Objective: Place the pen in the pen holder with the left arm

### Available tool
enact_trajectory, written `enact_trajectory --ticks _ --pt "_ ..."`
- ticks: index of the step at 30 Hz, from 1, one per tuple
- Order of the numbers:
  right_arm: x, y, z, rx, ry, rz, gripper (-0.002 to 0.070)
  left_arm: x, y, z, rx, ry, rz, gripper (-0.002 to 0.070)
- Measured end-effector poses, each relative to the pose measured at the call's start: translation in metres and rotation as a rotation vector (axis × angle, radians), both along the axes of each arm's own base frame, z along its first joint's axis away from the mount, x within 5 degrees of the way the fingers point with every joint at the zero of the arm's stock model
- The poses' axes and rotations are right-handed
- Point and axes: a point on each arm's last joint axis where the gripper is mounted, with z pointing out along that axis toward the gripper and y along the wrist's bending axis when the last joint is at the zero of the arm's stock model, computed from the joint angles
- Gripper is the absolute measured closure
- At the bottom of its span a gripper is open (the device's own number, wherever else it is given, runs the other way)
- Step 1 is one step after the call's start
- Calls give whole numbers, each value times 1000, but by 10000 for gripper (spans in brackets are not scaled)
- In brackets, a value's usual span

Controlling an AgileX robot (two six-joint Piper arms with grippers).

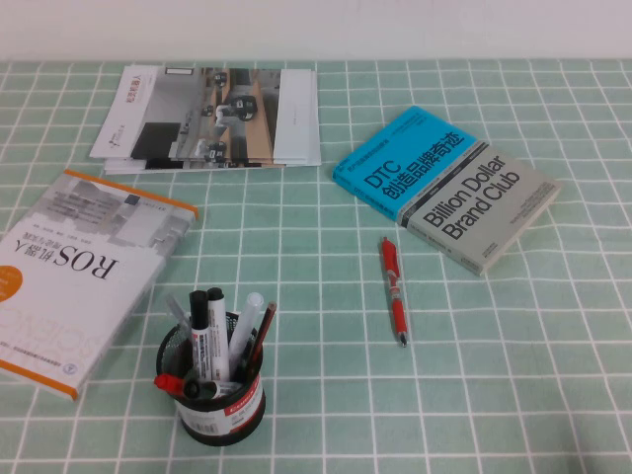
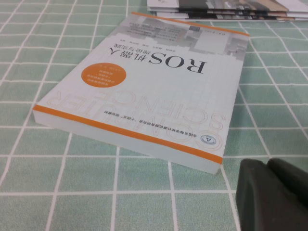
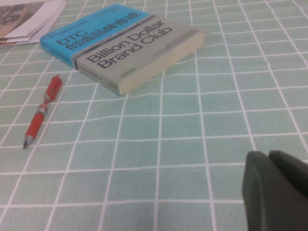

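Nearest the robot, the pen holder point(image 1: 210, 390) stands upright on the counter point(image 1: 513, 395), already crowded with black-capped markers point(image 1: 205, 331) and a few thinner sticks leaning toward its far rim. Neither arm shows in the high view. The left hand point(image 2: 272, 195) appears only as a dark corner in its own wrist view, low over the counter just beside the near corner of the white ROS book point(image 1: 74, 276); its two fingers look pressed together. The right hand point(image 3: 276, 190) is likewise a dark corner in its wrist view, parked well apart from the pen, and its fingers also look pressed together.

Farther out, the pen point(image 1: 394, 288) lies flat and untouched on the counter, its dark tip toward the robot and its clip end near the edge of the grey-and-blue book point(image 1: 449, 188). Beyond that lies a stack of magazines point(image 1: 212, 117).

The reach has not begun. My judgement: the left hand should spread its fingers, come down across the barrel near its middle, clear of the book, then lift the pen, tip it upright and lower it into a gap beside the markers, since the cup is nearly full.
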Motion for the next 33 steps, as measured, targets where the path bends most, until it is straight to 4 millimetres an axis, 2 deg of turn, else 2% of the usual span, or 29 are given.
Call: enact_trajectory --ticks 33 --pt "0 0 0 0 0 0 696 1 0 2 -5 -39 -2 678"
